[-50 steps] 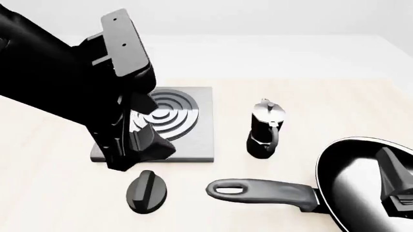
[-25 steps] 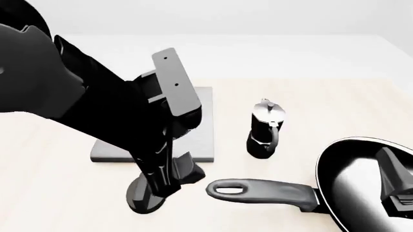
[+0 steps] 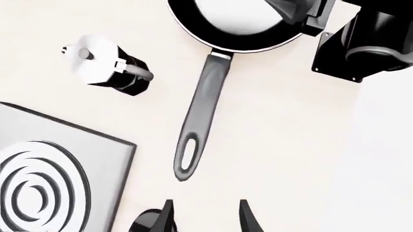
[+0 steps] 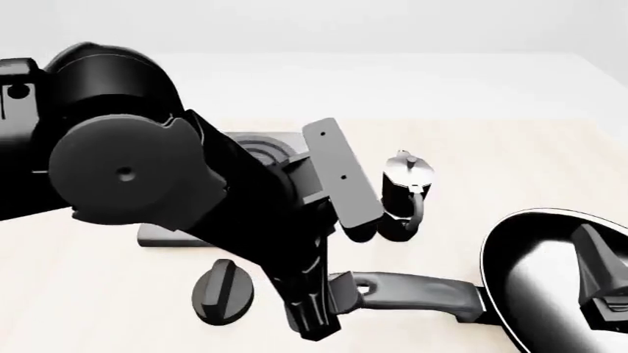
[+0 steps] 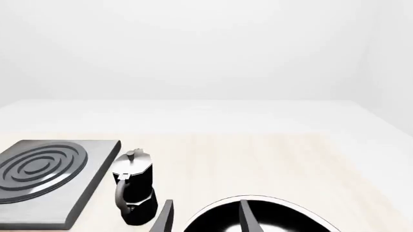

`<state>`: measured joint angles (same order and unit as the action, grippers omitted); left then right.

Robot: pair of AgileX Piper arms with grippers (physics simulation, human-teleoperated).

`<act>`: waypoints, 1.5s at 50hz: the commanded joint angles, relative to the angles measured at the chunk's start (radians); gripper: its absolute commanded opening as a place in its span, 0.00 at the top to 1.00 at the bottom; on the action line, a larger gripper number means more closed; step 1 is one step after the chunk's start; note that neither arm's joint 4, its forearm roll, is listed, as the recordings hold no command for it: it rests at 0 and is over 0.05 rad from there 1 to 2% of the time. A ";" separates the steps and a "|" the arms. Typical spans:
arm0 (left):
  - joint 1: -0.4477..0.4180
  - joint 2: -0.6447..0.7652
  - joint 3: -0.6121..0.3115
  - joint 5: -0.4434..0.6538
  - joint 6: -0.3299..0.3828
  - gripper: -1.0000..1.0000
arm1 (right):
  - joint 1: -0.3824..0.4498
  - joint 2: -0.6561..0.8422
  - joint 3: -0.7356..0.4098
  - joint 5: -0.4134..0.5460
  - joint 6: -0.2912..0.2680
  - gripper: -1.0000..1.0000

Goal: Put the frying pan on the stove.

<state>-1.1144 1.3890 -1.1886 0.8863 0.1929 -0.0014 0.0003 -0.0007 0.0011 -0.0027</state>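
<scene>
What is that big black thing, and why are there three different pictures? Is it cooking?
It's a pretend robot inside a computer, with two arms, and nothing is cooking yet. One picture looks down on the table from above. The other two come from little cameras on each arm's wrist.

On the table are a frying pan, a grey stove with silver rings, a small coffee pot and a black knob.

The big black thing is the left arm. Its left gripper is open, pointing at the loop end of the pan's handle. The right gripper is open above the pan. Neither holds anything.
</scene>
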 commanded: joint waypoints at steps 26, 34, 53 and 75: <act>0.011 0.126 -0.022 -0.101 0.008 0.00 | 0.000 0.000 0.000 0.000 0.000 0.00; 0.006 0.161 -0.036 -0.119 -0.002 0.00 | 0.000 0.000 0.000 0.000 0.000 0.00; 0.010 0.208 -0.055 -0.146 -0.015 0.00 | 0.000 0.000 0.000 0.000 0.000 0.00; -0.010 0.267 -0.095 -0.163 -0.022 0.00 | 0.000 0.000 0.000 0.000 0.000 0.00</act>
<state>-1.1127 1.6322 -1.2722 0.7340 0.1769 -0.0014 0.0003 -0.0007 0.0010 -0.0028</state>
